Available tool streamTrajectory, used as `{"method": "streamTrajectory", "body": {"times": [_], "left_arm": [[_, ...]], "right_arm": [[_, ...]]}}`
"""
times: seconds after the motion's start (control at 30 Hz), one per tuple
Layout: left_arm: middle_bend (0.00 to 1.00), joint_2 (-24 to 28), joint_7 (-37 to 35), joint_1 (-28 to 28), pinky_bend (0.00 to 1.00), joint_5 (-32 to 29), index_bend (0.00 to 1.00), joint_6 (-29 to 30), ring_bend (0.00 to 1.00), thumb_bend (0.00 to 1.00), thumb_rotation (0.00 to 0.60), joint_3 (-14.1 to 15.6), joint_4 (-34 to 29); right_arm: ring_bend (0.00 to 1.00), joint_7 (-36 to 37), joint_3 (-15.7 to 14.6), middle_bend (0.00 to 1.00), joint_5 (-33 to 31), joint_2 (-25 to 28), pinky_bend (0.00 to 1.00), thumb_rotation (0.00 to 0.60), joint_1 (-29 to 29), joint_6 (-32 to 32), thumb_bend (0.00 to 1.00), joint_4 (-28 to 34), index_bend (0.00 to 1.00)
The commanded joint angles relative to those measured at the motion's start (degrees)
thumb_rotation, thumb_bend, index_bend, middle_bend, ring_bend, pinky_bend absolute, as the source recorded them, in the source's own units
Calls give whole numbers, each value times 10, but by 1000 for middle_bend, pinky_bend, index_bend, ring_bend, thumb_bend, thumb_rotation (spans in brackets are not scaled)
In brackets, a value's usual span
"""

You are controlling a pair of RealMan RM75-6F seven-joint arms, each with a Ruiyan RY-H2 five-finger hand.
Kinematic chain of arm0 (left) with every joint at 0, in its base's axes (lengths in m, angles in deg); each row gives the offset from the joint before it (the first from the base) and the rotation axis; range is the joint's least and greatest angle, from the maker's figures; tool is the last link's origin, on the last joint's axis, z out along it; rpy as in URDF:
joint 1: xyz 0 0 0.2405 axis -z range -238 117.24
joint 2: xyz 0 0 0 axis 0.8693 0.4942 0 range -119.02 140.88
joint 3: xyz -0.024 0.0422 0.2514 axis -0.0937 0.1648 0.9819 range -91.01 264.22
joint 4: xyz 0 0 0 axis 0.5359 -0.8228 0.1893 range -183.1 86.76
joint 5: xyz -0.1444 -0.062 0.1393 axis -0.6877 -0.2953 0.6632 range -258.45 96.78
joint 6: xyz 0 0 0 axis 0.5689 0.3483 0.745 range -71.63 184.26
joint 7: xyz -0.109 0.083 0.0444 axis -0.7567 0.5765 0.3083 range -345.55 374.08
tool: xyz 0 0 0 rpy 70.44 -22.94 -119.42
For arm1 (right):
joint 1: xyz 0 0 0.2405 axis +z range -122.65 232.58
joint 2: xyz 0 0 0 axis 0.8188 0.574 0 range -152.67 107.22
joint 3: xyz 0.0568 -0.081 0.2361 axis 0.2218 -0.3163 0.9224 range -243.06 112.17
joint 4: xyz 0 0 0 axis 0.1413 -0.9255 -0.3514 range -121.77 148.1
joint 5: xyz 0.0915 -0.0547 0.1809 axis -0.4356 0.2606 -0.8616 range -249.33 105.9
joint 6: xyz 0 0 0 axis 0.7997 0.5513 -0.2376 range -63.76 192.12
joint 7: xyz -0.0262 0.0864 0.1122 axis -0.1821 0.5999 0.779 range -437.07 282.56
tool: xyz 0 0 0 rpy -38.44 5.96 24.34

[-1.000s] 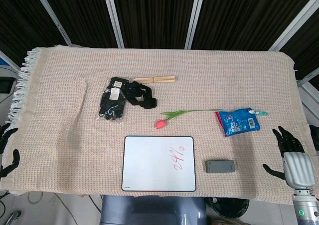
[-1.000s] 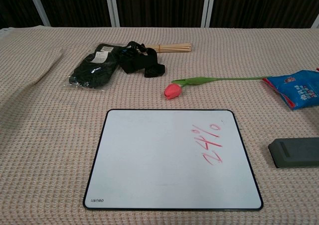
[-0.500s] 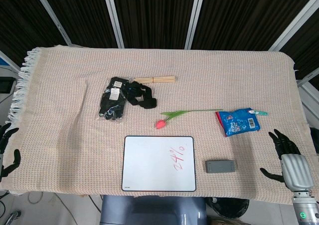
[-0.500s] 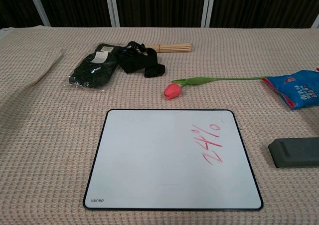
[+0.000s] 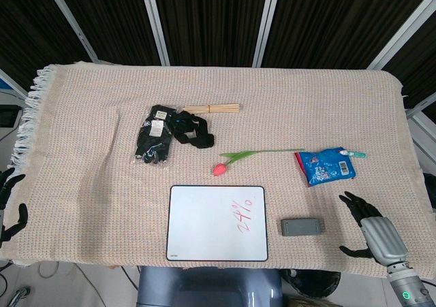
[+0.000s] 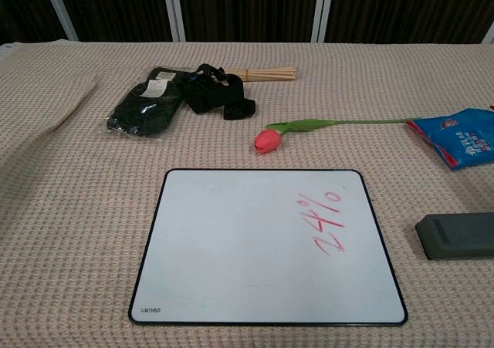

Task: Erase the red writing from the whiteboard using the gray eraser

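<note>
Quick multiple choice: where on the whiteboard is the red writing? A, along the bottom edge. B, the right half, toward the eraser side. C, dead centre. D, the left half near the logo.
B: the red writing sits in the right part of the whiteboard, the side nearest the gray eraser.

Taking the gray eraser (image 5: 301,227) as the landmark: bare cloth is lying between it and the right robot hand (image 5: 368,229), which is hovering with fingers spread near its right side, nothing standing in that gap. Just left of the eraser, the whiteboard (image 5: 204,229) is lying flat and apart from it, a low surface offering no barrier. Beyond the eraser, the blue snack packet (image 5: 325,166) and the tulip (image 5: 235,158) are sitting well apart from it. The left robot hand (image 5: 8,208) is hanging far left of the eraser, its fingers over the tabletop's left edge.
</note>
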Motion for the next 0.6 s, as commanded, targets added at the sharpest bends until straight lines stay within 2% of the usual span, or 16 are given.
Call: {"method": "streamTrajectory", "body": {"times": [0.03, 0.3, 0.6], "left_arm": [[48, 0, 1, 0, 94, 0, 170, 0, 26, 558, 600, 0, 0], [48, 1, 0, 1, 94, -3, 170, -3, 26, 558, 600, 0, 0], [48, 2, 0, 1, 94, -2, 170, -4, 26, 558, 600, 0, 0]], "right_arm": [[143, -14, -3, 127, 4, -17, 156, 600, 10, -15, 110, -2, 0], [168, -54, -1, 158, -1, -65, 155, 600, 24, -39, 114, -7, 50], [245, -77, 5, 231, -16, -107, 157, 600, 38, -61, 190, -35, 155]]}}
